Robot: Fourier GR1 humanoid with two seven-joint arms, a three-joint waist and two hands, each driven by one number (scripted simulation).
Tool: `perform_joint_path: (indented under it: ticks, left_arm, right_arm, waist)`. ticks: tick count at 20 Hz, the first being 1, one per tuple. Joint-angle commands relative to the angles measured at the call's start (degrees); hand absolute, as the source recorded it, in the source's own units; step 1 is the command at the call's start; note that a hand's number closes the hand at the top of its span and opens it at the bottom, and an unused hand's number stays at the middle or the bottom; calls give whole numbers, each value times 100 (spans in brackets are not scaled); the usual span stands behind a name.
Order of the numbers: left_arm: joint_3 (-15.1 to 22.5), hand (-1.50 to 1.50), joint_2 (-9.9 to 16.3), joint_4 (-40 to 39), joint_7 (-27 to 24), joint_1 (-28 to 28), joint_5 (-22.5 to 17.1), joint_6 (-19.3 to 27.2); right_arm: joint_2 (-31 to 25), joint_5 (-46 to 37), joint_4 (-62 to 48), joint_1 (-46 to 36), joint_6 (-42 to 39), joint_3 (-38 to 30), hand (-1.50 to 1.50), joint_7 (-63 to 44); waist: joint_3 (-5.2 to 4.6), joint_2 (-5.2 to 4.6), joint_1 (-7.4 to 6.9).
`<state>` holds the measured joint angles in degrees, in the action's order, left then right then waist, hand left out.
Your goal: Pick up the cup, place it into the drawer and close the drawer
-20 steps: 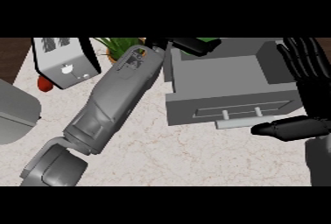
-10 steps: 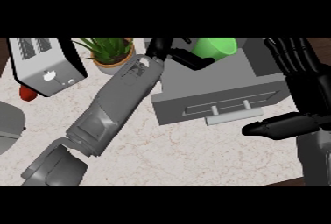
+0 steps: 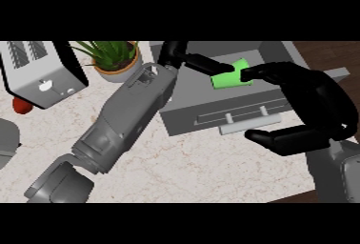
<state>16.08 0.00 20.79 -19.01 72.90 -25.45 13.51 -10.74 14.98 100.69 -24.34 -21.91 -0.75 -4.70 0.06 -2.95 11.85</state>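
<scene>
A: Head view, status?

B: Landmark is the drawer [image 3: 232, 107], the grey box at upper middle of the counter [image 3: 197, 167], pulled open, front panel with handle facing the robot. Green cup [image 3: 232, 79] lies in the open drawer cavity, just behind the front panel. Left hand [image 3: 193, 59] is open at its far-left side, only the thumb tip by the cup.

A: Right hand?

B: Right hand [image 3: 313, 109] is at the drawer's right end, fingers and thumb spread wide apart, holding nothing. Upper fingertips are touching or just beside the cup's right edge; can't tell which. Thumb is in front of the drawer panel.

A: Step?

B: My read: placing phase. Cup is in the drawer, released. It's lying on its side inside.

A: Next?

B: Pull both hands clear of the cavity. Then push the front panel shut; right hand looks placed for that.

A: Clutter?

B: Potted plant [image 3: 112, 59] left of the drawer, toaster [image 3: 38, 71] further left. Both well apart from the work.
</scene>
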Motion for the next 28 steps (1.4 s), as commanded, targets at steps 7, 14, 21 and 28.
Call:
perform_joint_path:
  ticks: [7, 14, 21, 28]
  left_arm:
    - [-259, -150, 0, 170, -808, 94, -822, 303]
    - [-175, -150, 0, 104, -982, -146, -1093, 302]
    - [-412, -150, 260, 344, -1172, -490, -1193, -268]
    - [-400, -150, 312, 848, -1294, -1067, -1191, -216]
  right_arm:
    - [-1019, -130, -7, 189, -1627, 1013, 150, -692]
    - [-1326, -2211, 157, 600, -1161, 1333, -150, -292]
    - [-910, -3815, -1691, 708, -130, 1951, -150, 486]
    - [-556, -4627, -4183, -76, 420, 2285, 150, 1462]
  waist:
    - [-10, 113, -352]
    - [2, 201, -806]
    - [1, 229, -1321]
    - [7, 242, -1558]
